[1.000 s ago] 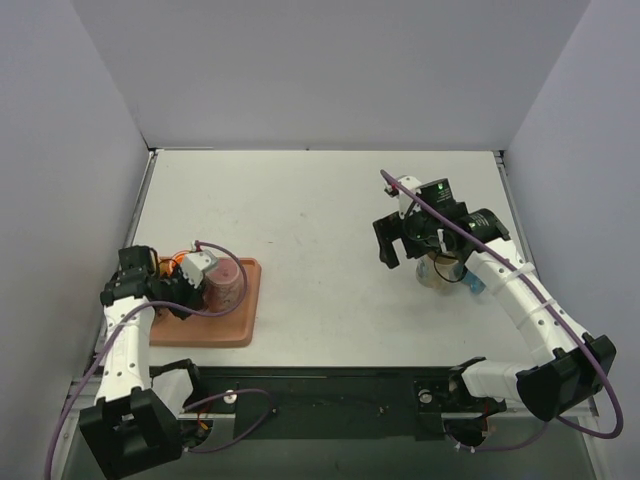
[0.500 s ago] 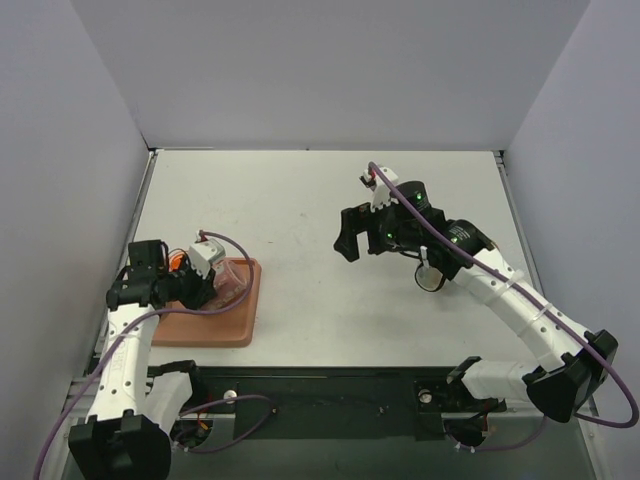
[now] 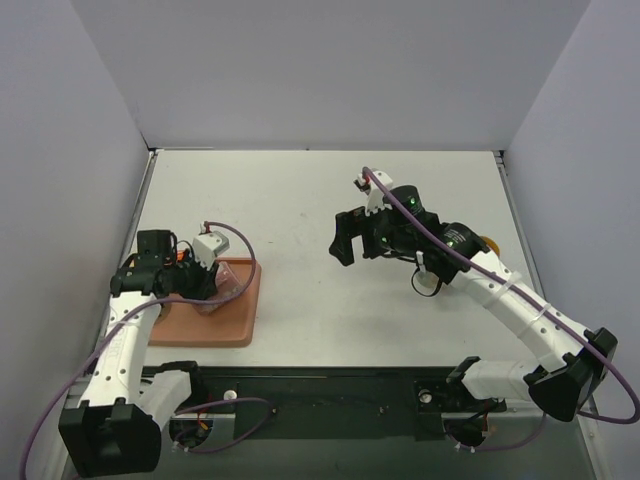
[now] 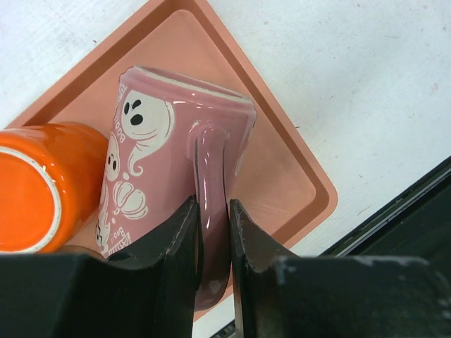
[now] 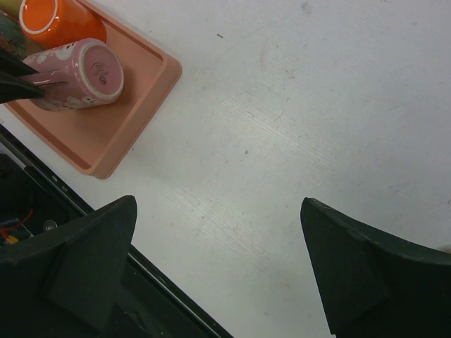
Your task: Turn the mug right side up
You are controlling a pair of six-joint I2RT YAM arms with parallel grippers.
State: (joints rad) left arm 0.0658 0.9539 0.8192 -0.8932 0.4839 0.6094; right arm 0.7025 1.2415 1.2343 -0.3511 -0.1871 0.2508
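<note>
Tipping underway: left gripper pinched narrow on the handle of the pink ghost mug, which lies sideways between its jaws. Salmon tray beneath, orange mug just beside. A second ago the mug stood inverted; roughly half the turn remains. Right gripper: wide, empty, swung nearer the tray.

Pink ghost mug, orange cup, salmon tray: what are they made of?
Pink ghost-print mug: likely glazed ceramic; glossy streak along the handle. Orange cup: probably glazed ceramic too; shiny wall, white rim. Salmon rectangular tray: looks like matte plastic; even colour, moulded rounded lip.
</note>
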